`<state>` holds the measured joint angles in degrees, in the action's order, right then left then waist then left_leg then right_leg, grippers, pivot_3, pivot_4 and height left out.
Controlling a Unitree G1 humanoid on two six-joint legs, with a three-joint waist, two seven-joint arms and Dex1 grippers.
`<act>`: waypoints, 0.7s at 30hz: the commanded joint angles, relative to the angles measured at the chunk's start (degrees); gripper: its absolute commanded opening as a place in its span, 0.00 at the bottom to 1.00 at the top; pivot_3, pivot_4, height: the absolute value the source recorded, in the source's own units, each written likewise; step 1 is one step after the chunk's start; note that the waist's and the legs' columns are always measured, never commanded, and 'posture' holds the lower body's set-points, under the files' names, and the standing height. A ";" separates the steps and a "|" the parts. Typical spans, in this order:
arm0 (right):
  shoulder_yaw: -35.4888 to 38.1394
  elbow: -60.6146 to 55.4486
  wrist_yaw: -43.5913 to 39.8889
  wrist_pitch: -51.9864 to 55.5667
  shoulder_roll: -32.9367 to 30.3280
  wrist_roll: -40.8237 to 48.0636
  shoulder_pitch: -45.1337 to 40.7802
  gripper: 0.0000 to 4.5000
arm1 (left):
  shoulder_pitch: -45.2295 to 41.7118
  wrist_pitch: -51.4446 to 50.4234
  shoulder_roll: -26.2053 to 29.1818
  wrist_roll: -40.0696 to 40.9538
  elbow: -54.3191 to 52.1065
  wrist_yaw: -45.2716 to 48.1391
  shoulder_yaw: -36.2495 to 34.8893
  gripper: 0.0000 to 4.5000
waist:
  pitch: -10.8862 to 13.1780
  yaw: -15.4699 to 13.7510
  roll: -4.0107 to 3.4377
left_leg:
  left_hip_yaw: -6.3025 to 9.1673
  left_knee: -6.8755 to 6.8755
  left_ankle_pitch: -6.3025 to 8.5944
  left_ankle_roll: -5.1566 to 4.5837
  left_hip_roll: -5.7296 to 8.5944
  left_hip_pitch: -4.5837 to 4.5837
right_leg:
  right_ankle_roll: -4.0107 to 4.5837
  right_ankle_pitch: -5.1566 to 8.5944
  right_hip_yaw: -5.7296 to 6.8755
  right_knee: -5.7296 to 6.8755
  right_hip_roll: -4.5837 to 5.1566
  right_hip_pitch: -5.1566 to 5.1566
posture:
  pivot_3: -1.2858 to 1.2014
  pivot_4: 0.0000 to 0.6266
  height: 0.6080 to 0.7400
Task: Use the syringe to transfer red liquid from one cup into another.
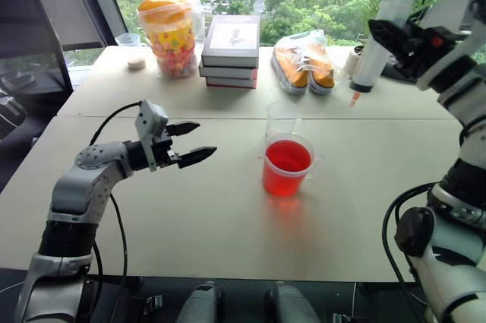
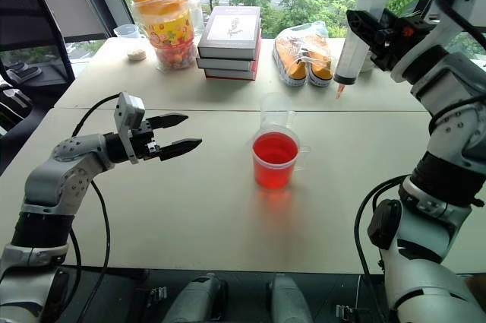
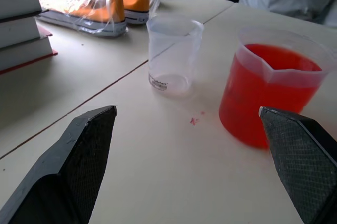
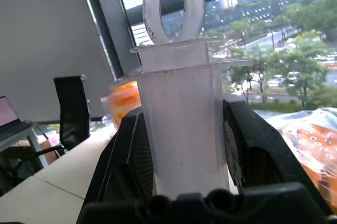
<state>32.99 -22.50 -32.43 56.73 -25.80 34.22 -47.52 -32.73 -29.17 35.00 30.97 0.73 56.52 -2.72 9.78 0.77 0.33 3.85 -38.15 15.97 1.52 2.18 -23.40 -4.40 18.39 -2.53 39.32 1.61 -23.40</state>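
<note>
The right gripper [image 2: 372,34] holds the syringe [image 2: 352,43] aloft, jaws clamped on its barrel, orange tip down, well above the tabletop [image 2: 228,209]. The stiff, light plastic barrel is probably slick, so a mid-barrel hold suits it. The left gripper [image 2: 176,132] hovers with jaws wide apart, beside the red-filled beaker [image 2: 275,159]; the empty clear cup [image 2: 276,112] stands just behind.

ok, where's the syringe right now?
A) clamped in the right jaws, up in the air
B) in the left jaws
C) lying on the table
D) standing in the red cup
A: the right gripper is shut on the syringe, tip down, well above the table.
</note>
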 commanded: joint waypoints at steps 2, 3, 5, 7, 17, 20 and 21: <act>-4.85 -10.97 1.50 -1.61 2.52 5.99 7.34 0.32 | -5.53 0.27 -0.83 -0.17 3.19 3.47 1.59 1.00 | 0.00 0.36 0.00 | -0.04 -0.01 -0.01 0.00 0.00 0.04 | 0.00 0.00 -0.04 0.05 0.00 0.01 | 0.52 0.24 1.00; -6.44 -12.12 1.40 -2.64 2.62 6.03 9.15 0.32 | -6.68 0.32 -1.13 -0.34 4.13 4.10 2.07 1.00 | 0.00 0.31 -0.01 | -0.06 -0.03 -0.01 0.00 0.00 0.05 | 0.00 0.00 -0.06 0.08 0.00 0.00 | 0.52 0.24 1.00; -9.56 -14.28 2.25 -4.67 3.63 5.98 12.40 0.32 | -8.86 0.30 -1.72 -0.55 5.77 5.56 2.94 1.00 | 0.00 0.28 -0.01 | -0.08 -0.02 -0.04 -0.03 0.00 0.05 | 0.00 0.00 -0.08 0.12 -0.01 -0.02 | 0.52 0.24 1.00; -12.26 -14.84 2.93 -7.44 4.49 5.05 15.05 0.32 | -10.76 0.20 -2.18 -0.67 7.00 7.08 3.71 1.00 | 0.00 0.36 -0.01 | -0.09 -0.03 -0.04 -0.03 0.00 0.05 | 0.00 0.00 -0.09 0.14 -0.02 -0.04 | 0.52 0.24 1.00; -25.61 -4.42 1.94 -25.71 7.62 -4.99 18.88 0.32 | -19.14 -3.14 -1.64 1.28 10.89 13.53 3.03 1.00 | -0.01 0.45 0.00 | -0.08 -0.04 -0.08 0.00 0.01 0.06 | 0.00 0.00 -0.08 0.17 -0.06 -0.05 | 0.52 0.24 1.00; -28.15 -2.05 1.96 -28.97 8.51 -6.72 18.70 0.32 | -22.01 -2.90 -2.48 0.93 12.64 14.38 3.18 1.00 | 0.00 0.38 0.00 | -0.08 -0.06 -0.08 0.00 0.01 0.06 | 0.00 0.00 -0.07 0.17 -0.06 -0.04 | 0.52 0.24 1.00; -28.50 -1.63 1.65 -29.89 8.50 -6.96 19.03 0.32 | -22.66 -2.86 -3.06 1.00 12.55 14.87 3.64 1.00 | -0.01 0.36 0.00 | -0.08 -0.07 -0.08 0.00 0.02 0.05 | 0.00 0.00 -0.08 0.16 -0.05 -0.04 | 0.52 0.24 1.00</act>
<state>4.48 -23.20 -30.43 29.40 -17.34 27.74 -28.07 -54.08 -32.22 32.19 31.16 13.95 70.47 1.48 9.78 1.12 0.33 3.77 -38.23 15.89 1.52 2.20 -23.35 -4.40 18.39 -2.61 39.48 1.56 -23.44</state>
